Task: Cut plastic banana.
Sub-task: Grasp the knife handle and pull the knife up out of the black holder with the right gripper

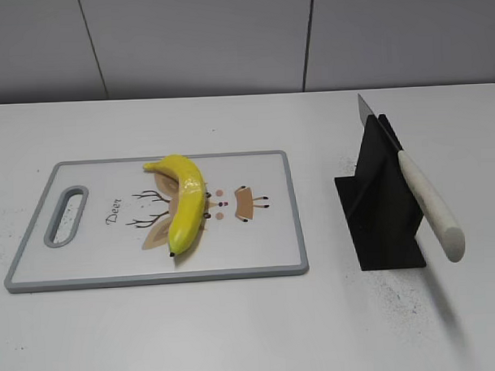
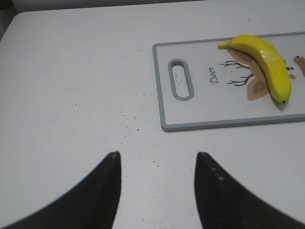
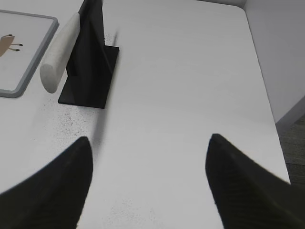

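The plastic banana (image 1: 185, 200) lies whole on the deer-print cutting board (image 1: 266, 250), left of centre in the exterior view. At right, the knife (image 1: 423, 200) leans in its black stand (image 1: 383, 217), pale handle jutting toward the lower right. Neither arm has touched anything: the left gripper (image 2: 157, 191) hangs over bare table, jaws apart and empty, and the right gripper (image 3: 147, 181) likewise, spread wide. I'd say the right one should take the handle squarely near its middle, lifting along the slot so the stand doesn't tip.
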`<state>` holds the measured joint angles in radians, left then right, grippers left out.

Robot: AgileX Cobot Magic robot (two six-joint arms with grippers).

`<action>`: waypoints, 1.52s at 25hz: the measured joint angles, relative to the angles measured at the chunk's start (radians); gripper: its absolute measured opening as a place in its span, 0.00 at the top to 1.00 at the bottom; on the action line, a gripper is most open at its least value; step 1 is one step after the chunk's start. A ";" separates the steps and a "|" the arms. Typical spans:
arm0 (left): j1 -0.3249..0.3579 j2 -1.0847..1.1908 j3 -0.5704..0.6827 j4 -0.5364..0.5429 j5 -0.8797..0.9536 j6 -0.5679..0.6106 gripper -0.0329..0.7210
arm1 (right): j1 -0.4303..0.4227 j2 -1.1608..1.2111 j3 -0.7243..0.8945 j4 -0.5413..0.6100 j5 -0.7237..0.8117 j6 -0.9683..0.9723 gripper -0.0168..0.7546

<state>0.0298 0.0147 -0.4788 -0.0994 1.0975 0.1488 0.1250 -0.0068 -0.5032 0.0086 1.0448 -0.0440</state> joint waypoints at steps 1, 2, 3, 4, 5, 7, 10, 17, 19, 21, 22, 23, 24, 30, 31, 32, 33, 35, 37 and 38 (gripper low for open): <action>0.000 0.000 0.000 0.000 0.000 0.000 0.32 | 0.000 0.000 0.000 0.000 0.000 0.000 0.25; 0.000 0.000 0.000 0.000 0.000 0.000 0.32 | 0.000 0.000 0.000 0.000 0.000 0.000 0.25; 0.000 0.000 0.000 0.000 0.000 0.000 0.32 | 0.000 0.000 0.000 0.000 0.000 0.000 0.25; 0.000 0.000 0.000 0.000 0.000 0.000 0.32 | 0.000 0.000 0.000 0.000 0.000 0.000 0.25; 0.000 0.000 0.000 0.000 0.000 0.000 0.32 | 0.000 0.000 0.000 0.000 0.000 0.000 0.25; 0.000 0.000 0.000 0.000 0.000 0.000 0.32 | 0.000 0.000 0.000 0.000 0.000 0.000 0.25; 0.000 0.000 0.000 0.000 0.000 0.000 0.32 | 0.000 0.000 0.000 0.000 0.000 0.000 0.25; 0.000 0.000 0.000 0.000 0.000 0.000 0.32 | 0.000 0.000 0.000 0.000 0.000 0.000 0.25; 0.000 0.000 0.000 0.000 0.000 0.000 0.32 | 0.000 0.000 0.000 0.000 0.000 0.000 0.25; 0.000 0.000 0.000 0.000 0.000 0.000 0.32 | 0.000 0.000 0.000 0.000 0.000 0.000 0.25; 0.000 0.000 0.000 0.000 0.000 0.000 0.32 | 0.000 0.000 0.000 0.000 0.000 0.000 0.25; 0.000 0.000 0.000 0.000 0.000 0.000 0.32 | 0.000 0.000 0.000 0.000 0.000 0.000 0.25; 0.000 0.000 0.000 0.000 0.000 0.000 0.32 | 0.000 0.000 0.000 0.000 0.000 0.000 0.25; 0.000 0.000 0.000 0.000 0.000 0.000 0.32 | 0.000 0.000 0.000 0.000 0.000 0.000 0.25; 0.000 0.000 0.000 0.000 0.000 0.000 0.32 | 0.000 0.000 0.000 0.000 0.000 0.000 0.25; 0.000 0.000 0.000 0.000 0.000 0.000 0.32 | 0.000 0.000 0.000 0.000 0.000 0.000 0.25; 0.000 0.000 0.000 0.000 0.000 0.000 0.32 | 0.000 0.000 0.000 -0.001 0.000 0.000 0.25; 0.000 0.000 0.000 0.000 0.000 0.000 0.32 | 0.000 0.000 0.000 -0.009 -0.001 0.011 0.25; 0.000 0.000 0.000 0.000 0.000 0.000 0.32 | 0.000 0.029 0.000 -0.009 0.003 0.050 0.27; 0.000 0.000 0.000 0.000 0.000 0.000 0.32 | 0.000 0.056 -0.001 -0.009 0.007 0.060 0.27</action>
<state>0.0298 0.0147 -0.4788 -0.0994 1.0975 0.1488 0.1250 0.0490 -0.5043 0.0000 1.0516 0.0158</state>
